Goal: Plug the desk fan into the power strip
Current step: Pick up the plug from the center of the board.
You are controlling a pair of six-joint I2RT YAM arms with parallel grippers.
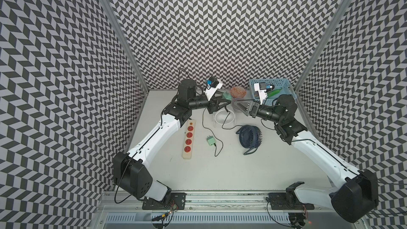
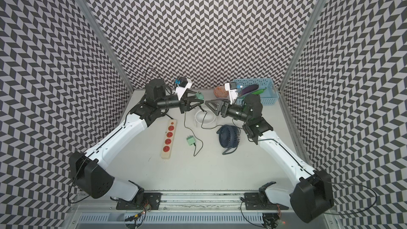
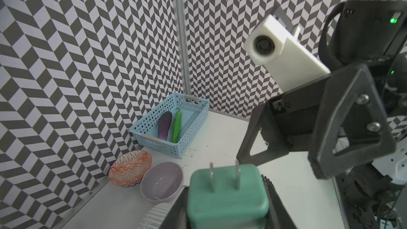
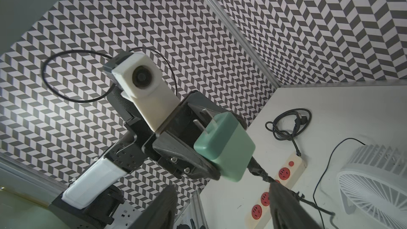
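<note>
My left gripper (image 1: 226,100) (image 3: 224,186) is shut on a green plug adapter (image 3: 226,203) (image 1: 226,95), held above the table's back middle with its two prongs free. A thin black cable drops from it towards the navy desk fan (image 1: 250,137) (image 2: 229,138). My right gripper (image 1: 235,104) (image 4: 222,192) faces it close by, open and holding nothing. The cream power strip (image 1: 189,138) (image 4: 275,186) with red sockets lies flat on the left. Its black cord (image 4: 288,124) is coiled behind it.
A white fan (image 1: 224,116) stands under the two grippers. A second green adapter (image 1: 210,140) lies between strip and navy fan. At the back are a blue basket (image 1: 284,84) with vegetables, an orange bowl (image 3: 130,168) and a lilac bowl (image 3: 161,181).
</note>
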